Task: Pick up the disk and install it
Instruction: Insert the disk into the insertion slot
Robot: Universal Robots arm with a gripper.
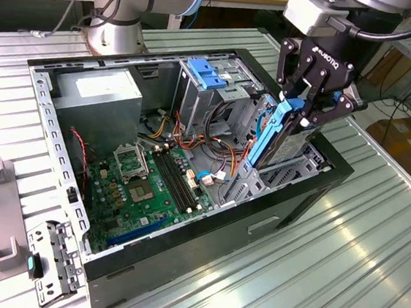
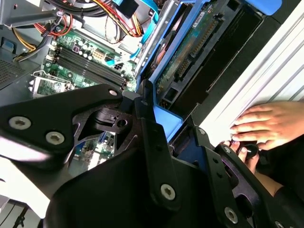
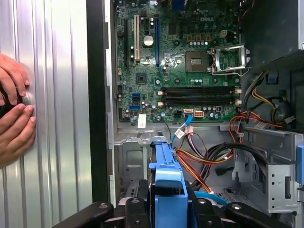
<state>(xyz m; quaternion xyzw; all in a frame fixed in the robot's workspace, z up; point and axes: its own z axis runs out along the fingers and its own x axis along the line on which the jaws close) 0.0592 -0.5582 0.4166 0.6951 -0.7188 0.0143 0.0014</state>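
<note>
Up close, my fingers [image 1: 312,106] are clamped on the disk [image 1: 272,135], pinching its top end across the blue rails, so they're only as far apart as the disk is thick. Disk hangs right below them, standing on edge and leaning a bit, with its lower end down at the grey bay [image 1: 304,164] in the corner of the case [image 1: 257,226]. Second wrist view shows its green circuit side. Motherboard [image 3: 180,61] lies flat on the case floor, well below and off to one side of the fingers, with orange and red cables [image 3: 204,159] in between. Somebody's hand [image 3: 14,128] rests on the counter [image 3: 57,142], just outside the case wall.
</note>
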